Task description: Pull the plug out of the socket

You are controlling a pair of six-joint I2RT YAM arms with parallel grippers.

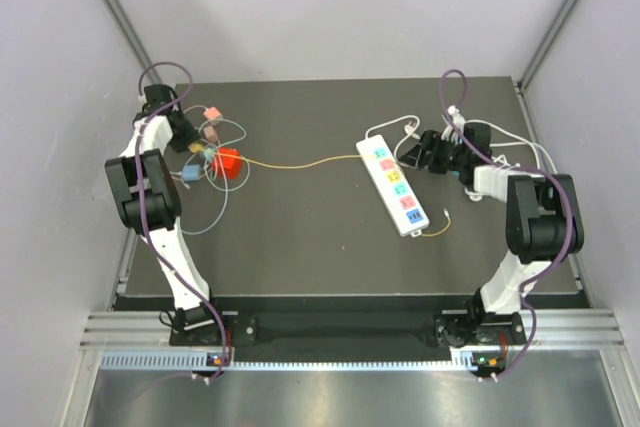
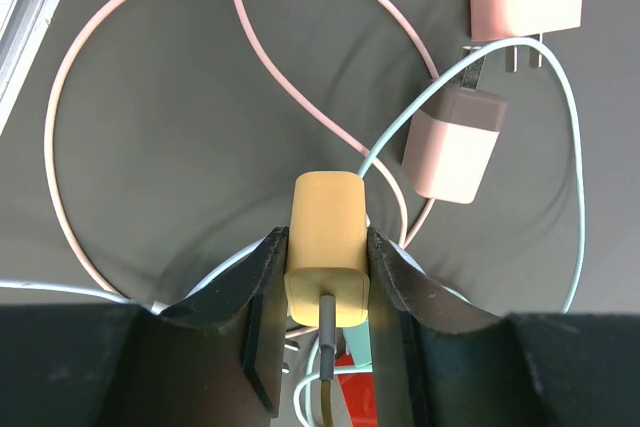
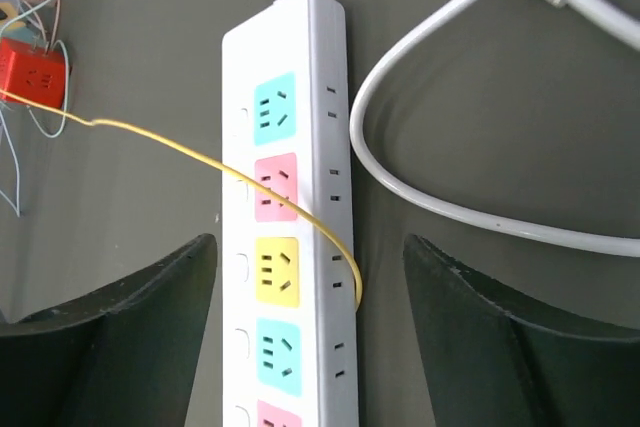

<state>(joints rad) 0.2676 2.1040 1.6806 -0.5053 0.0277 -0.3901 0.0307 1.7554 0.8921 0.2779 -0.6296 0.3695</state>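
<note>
One yellow plug (image 2: 327,217), rounded, cable trailing | left gripper (image 2: 325,242) pinching it | right gripper (image 3: 308,247) spread over power strip (image 3: 290,47)

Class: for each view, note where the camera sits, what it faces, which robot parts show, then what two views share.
Top external: above and behind the bases, looking down on the table; left arm and right arm show.
Left wrist: on that wrist, looking past fingers shut on a yellow plug.
Right wrist: on that wrist, looking between open fingers at the power strip.
Shared: power strip and red cube, in top and right wrist.
</note>
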